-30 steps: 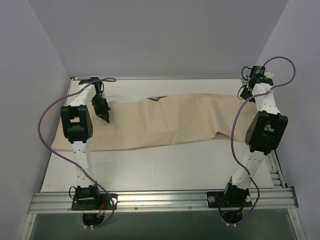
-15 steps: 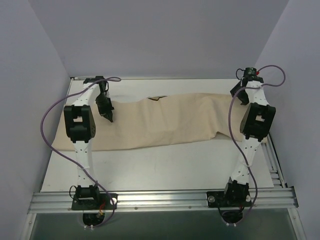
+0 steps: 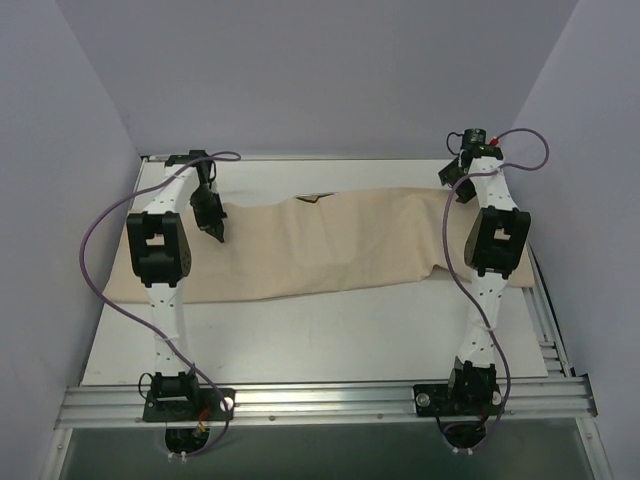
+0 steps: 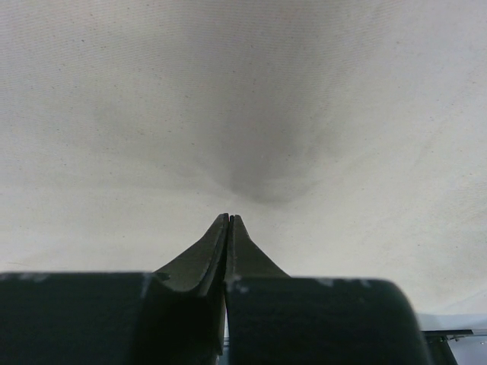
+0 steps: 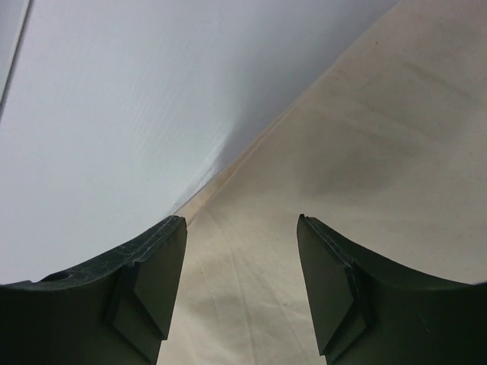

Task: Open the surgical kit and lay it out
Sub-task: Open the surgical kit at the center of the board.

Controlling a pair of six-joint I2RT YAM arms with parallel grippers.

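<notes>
Your cloth wrap (image 3: pixel 330 245) lies as one long beige band across the far half of the bench (image 3: pixel 330 335), seemingly folded over and not yet opened flat. Neither the steel tray nor any instrument shows, so I judge they sit under the folds. A small dark shape (image 3: pixel 318 197) peeks out at the wrap's far edge, too small to name.

Your left tool (image 4: pixel 229 220) hangs over the left end of the wrap with its jaws pressed together. As far as its wrist view shows there is no cloth between them, only a shadow on the fabric just ahead. Closed like that it can press the cloth down but cannot lift it, so you would have to open it before any pinch.

Your right tool (image 5: pixel 240 220) stands at the wrap's far right end with its jaws apart, and its wrist view gives the reason. The cloth's edge runs on a slant between the two fingers (image 5: pixel 152 281), with white bench on one side and fabric on the other. That straddle looks like a line-up for gripping the hem and drawing the fold open. Come down squarely, since a thin edge lying flat can slip out of a shallow bite
</notes>
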